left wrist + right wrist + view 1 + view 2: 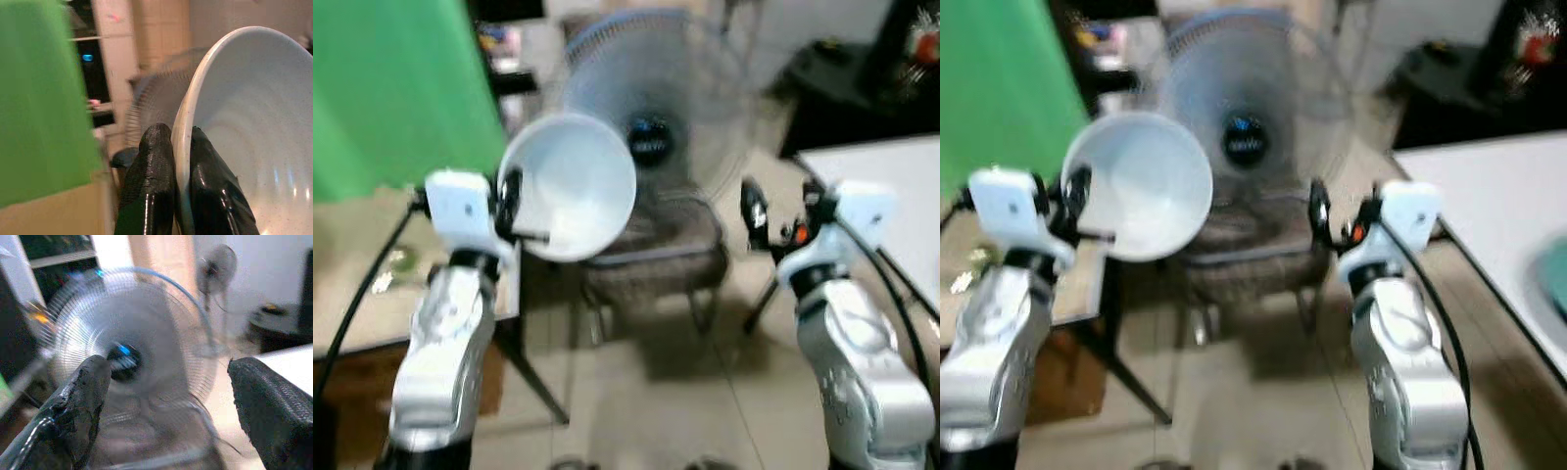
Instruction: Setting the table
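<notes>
A green screen [396,93] fills the robot's left side, a white table [1489,211] its right, with a standing fan [651,108] straight ahead behind a dark chair [656,259]. The white bowl [570,186] is held up on edge before the fan, its rim pinched between the left gripper [178,161] fingers. The right gripper [166,406] is raised beside it, fingers wide apart and empty.

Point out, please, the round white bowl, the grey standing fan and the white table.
round white bowl [576,186], left eye view, on its inner wall.
grey standing fan [649,138], left eye view, on its dark hub.
white table [1489,201], right eye view, on its bare top.
</notes>
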{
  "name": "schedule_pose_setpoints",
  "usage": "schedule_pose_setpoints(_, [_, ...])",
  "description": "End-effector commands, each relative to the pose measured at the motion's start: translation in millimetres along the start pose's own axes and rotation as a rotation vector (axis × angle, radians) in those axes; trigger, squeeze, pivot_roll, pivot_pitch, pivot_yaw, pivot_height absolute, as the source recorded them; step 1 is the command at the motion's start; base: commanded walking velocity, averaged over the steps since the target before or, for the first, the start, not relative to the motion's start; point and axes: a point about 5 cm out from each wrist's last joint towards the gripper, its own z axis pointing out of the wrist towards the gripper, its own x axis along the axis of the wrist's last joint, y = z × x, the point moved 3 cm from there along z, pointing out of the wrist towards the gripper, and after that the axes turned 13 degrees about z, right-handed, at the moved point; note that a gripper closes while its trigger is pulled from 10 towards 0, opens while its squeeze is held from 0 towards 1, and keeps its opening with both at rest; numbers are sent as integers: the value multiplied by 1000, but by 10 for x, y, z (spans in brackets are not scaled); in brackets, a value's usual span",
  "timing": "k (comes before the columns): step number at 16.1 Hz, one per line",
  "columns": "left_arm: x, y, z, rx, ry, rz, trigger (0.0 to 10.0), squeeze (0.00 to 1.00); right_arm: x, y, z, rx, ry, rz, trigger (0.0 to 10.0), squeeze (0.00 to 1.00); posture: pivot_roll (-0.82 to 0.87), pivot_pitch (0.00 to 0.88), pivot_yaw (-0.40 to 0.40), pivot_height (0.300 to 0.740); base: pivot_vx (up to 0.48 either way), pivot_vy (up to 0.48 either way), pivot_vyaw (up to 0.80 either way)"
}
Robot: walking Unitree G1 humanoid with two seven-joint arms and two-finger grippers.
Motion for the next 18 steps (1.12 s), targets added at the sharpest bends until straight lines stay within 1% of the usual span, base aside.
schedule_pose_setpoints(1, [87,48,-33,-42,49,83,10000,0,-56,82,-17,-35,-7,-37,10000,0,-75,0,63,740,0,0,-800])
schedule_pose_setpoints(2, [25,68,-75,-56,23,106,10000,0,-92,149,-42,-58,-15,-52,10000,0,-75,0,63,740,0,0,-800])
schedule_pose_setpoints(4, [-47,50,-144,-50,-2,84,10000,0,-192,241,-106,-76,-43,-69,10000,0,-71,0,52,740,0,0,-800])
schedule_pose_setpoints(5, [-136,4,-211,-34,-26,88,10000,0,-302,299,-145,-86,-71,-118,10000,0,-72,0,55,740,0,0,-800])
schedule_pose_setpoints(6, [-219,-24,-236,-28,-54,105,10000,0,-380,301,-149,-74,-96,-152,10000,0,-70,0,56,740,0,0,-800])
schedule_pose_setpoints(7, [-219,-24,-236,-28,-54,105,10000,0,-380,301,-149,-74,-96,-152,10000,0,-70,0,56,740,0,0,-800])
schedule_pose_setpoints(8, [-282,-30,-228,-36,-75,138,10000,0,-410,304,-149,-70,-110,-151,10000,0,-66,0,47,740,0,0,-800])
schedule_pose_setpoints(9, [-326,-26,-229,-44,-95,149,10000,0,-411,341,-151,-90,-109,-154,10000,0,-67,0,51,740,0,0,-800])
schedule_pose_setpoints(11, [-372,-6,-247,-57,-117,126,10000,0,-399,437,-174,-133,-101,-165,10000,0,-72,0,51,740,0,0,-800])
schedule_pose_setpoints(14, [-439,9,-252,-76,-134,131,10000,0,-423,514,-210,-154,-106,-174,10000,0,-78,0,54,740,0,0,-800])
schedule_pose_setpoints(17, [-443,13,-218,-76,-127,117,10000,0,-373,508,-198,-156,-90,-168,10000,0,-87,0,57,740,0,415,-800])
schedule_pose_setpoints(18, [-428,1,-186,-75,-117,125,10000,0,-355,494,-201,-170,-76,-154,10000,0,-93,0,60,740,0,454,-800])
